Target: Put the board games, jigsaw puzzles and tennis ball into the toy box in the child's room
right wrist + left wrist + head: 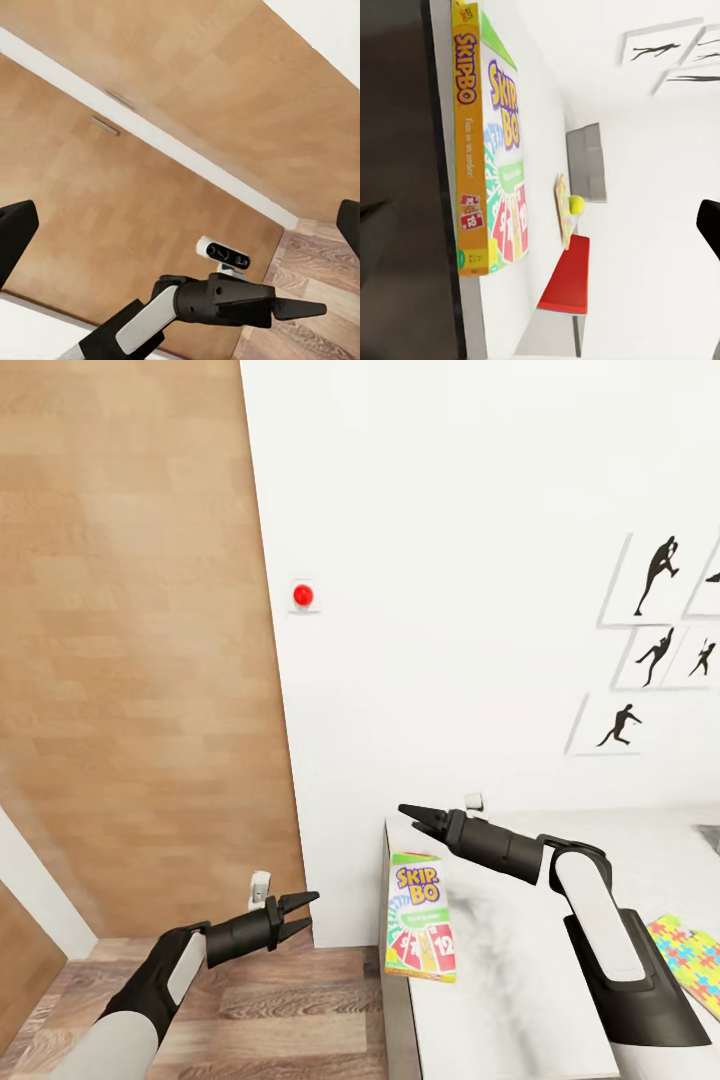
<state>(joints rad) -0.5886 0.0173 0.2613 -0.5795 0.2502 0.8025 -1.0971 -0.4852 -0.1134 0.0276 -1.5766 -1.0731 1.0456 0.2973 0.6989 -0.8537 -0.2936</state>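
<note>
White walls with black athlete pictures [650,575] and a wood-panelled wall [130,660] back a white table [500,1000] at 5 o'clock in the head view. A green Skip-Bo game [421,918] lies flat near the table's far-left corner, its long side running along the edge, and a puzzle [695,960] lies at 4 o'clock, partly behind the right arm. In the left wrist view a small ball [576,203] sits beyond the game, next to the edge of a puzzle board, with a grey box-like shape [587,163] farther back, possibly the toy box.

The right tool [415,819] hovers just past the game's far end, fingers wide open. The left tool [298,915] hangs off the table over the floor at 7 o'clock, fingers wide apart and holding nothing.

The game looks like the next pick. Judged from here, the right tool should stay wide open, turn down and straddle the box's short width near its middle, since a flat box gripped at one end would likely tilt.
</note>
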